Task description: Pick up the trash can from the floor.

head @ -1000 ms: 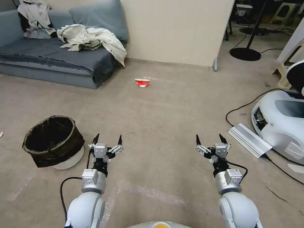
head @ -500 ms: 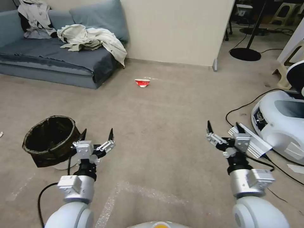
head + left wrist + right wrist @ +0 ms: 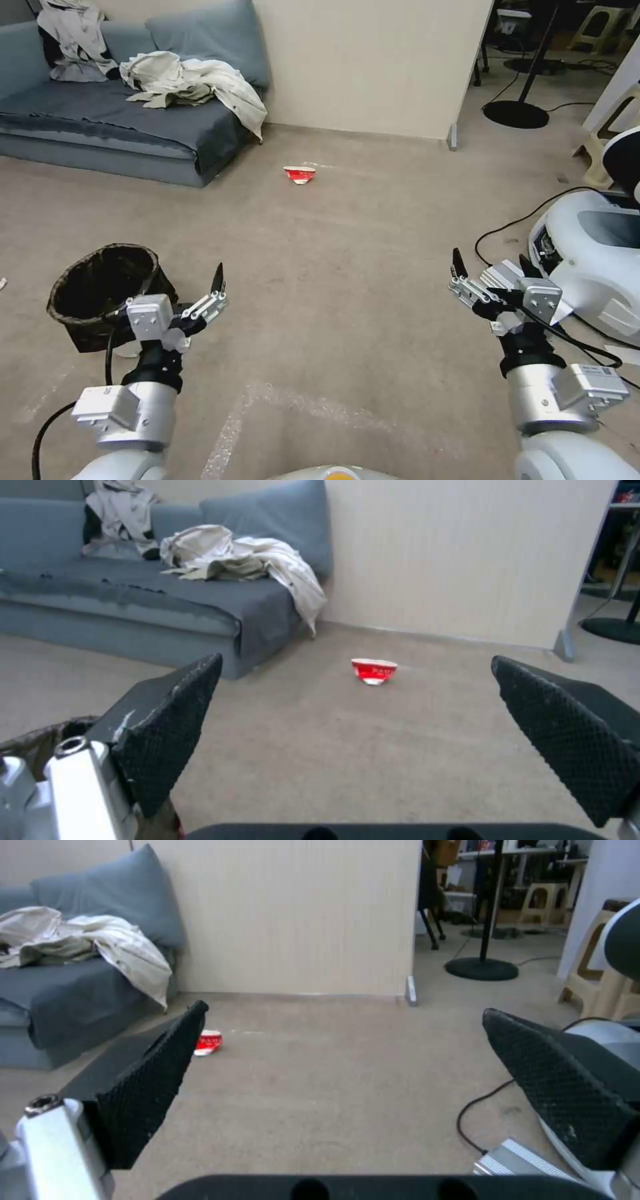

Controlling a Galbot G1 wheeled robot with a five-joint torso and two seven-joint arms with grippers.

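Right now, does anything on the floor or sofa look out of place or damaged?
Yes. A crushed red-and-white paper cup lies alone on the floor, well beyond the trash can. Rumpled clothes are heaped on the sofa, one hanging over its edge. The can stands upright.

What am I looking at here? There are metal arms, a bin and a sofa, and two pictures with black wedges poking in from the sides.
This is a wheeled robot with two arms. The wide picture comes from a camera on its head, looking down at the floor. Its left gripper hangs beside the trash can, open and holding nothing. Its right gripper is out to the right, open too, near a white machine and its cable.

The other two pictures come from cameras on the wrists; the black wedges are each gripper's fingers seen close up. Farther off a crushed red cup lies on the carpet, and clothes are heaped on a grey sofa.
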